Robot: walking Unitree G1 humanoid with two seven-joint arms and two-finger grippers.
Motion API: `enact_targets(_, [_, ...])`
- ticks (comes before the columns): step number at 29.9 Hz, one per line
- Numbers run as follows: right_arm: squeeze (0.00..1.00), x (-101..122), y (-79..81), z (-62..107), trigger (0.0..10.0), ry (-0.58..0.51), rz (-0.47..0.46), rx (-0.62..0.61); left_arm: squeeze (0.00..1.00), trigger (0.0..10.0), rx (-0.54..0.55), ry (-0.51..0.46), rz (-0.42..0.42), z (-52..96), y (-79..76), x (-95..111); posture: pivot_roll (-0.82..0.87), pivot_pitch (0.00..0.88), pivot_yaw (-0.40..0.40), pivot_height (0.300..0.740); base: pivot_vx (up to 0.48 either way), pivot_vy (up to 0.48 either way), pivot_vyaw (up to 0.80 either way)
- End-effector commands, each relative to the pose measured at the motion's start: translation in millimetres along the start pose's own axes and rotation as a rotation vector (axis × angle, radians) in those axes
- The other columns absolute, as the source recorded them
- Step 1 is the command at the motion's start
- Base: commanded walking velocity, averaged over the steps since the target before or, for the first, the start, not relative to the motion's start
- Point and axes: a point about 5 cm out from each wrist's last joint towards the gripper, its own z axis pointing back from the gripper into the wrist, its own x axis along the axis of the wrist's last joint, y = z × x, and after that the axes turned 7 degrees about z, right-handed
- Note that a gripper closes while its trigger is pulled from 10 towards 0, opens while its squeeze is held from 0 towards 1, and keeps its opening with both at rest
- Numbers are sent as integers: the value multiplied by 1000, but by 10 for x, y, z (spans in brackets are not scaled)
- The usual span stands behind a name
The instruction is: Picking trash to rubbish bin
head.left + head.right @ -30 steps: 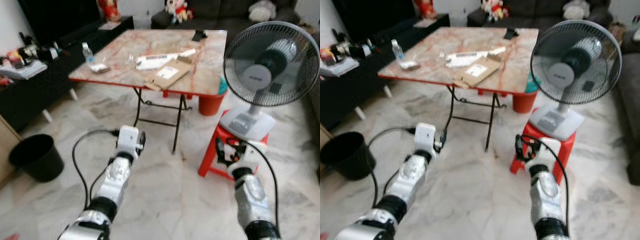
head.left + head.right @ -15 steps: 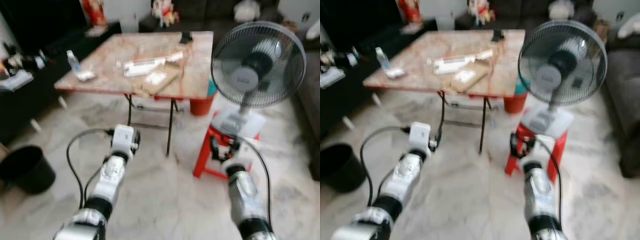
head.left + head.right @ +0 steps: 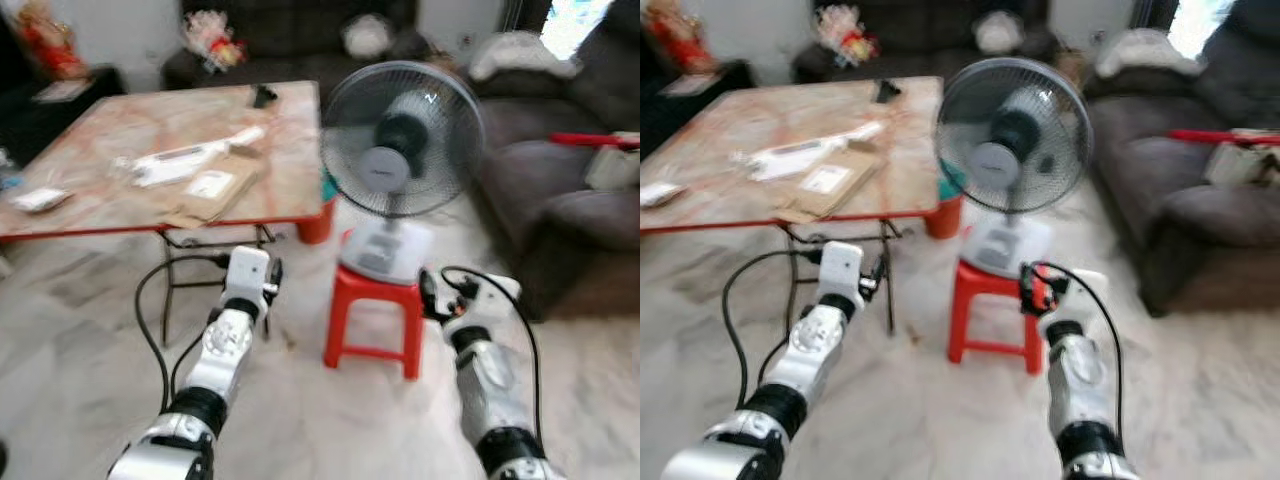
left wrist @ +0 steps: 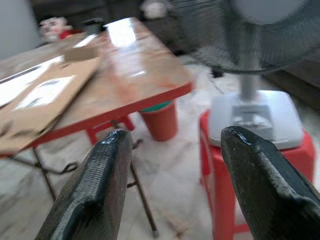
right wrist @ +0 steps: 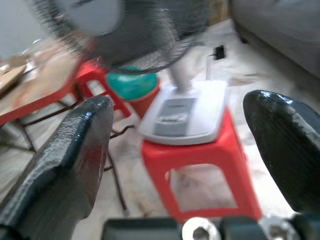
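Observation:
Flattened brown cardboard (image 3: 215, 190), a long white packet (image 3: 180, 165) and a small white wrapper (image 3: 35, 198) lie on the marble-patterned folding table (image 3: 290, 150) to my front left. My left gripper (image 4: 175, 135) hovers over the floor near the table's corner, open with nothing between its fingers. My right gripper (image 5: 182, 100) is held in front of the red stool (image 3: 375, 310), also open and empty. Both arms reach forward at about the same height, a little above the level of the table top.
A standing fan (image 3: 400, 140) sits on the red stool straight ahead. A red bucket (image 3: 312, 225) stands under the table's far corner. A dark sofa (image 3: 560, 190) fills the right side. A black object (image 3: 263, 96) lies at the table's far edge.
The whole view has swung to the right: the black bin and the dark cabinet on the left have left the picture, and the fan has moved toward the middle and more of the sofa on the right came in. Both arms keep their pose.

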Motion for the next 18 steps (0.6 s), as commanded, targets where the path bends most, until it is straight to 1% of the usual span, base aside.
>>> enact_targets(1, [0, 30, -62, -2, 10000, -10, 6, -19, 0, 10000, -9, -3, 12, -22, -40, 19, -207, 0, 88, 740, 304, 0, -788])
enact_targets(3, [0, 32, -81, -1, 10000, -11, 8, -25, 0, 10000, -19, -4, 18, -28, -58, 25, -209, 0, 90, 740, 283, 0, -788])
enact_targets(7, [0, 28, -108, 5, 10000, -9, 11, -36, 0, 10000, -54, -14, 27, -34, -106, 38, -210, 0, 89, 740, 0, 0, -788])
enact_targets(14, [0, 23, -110, 7, 10000, -6, 12, -37, 0, 10000, -57, -3, 26, -22, -119, 11, -204, 0, 84, 740, 0, 0, -788])
enact_targets(18, [0, 7, -174, 23, 10000, 3, 20, -60, 0, 10000, -60, 11, 24, 6, -110, -34, -193, 0, 78, 740, 0, 0, -788])
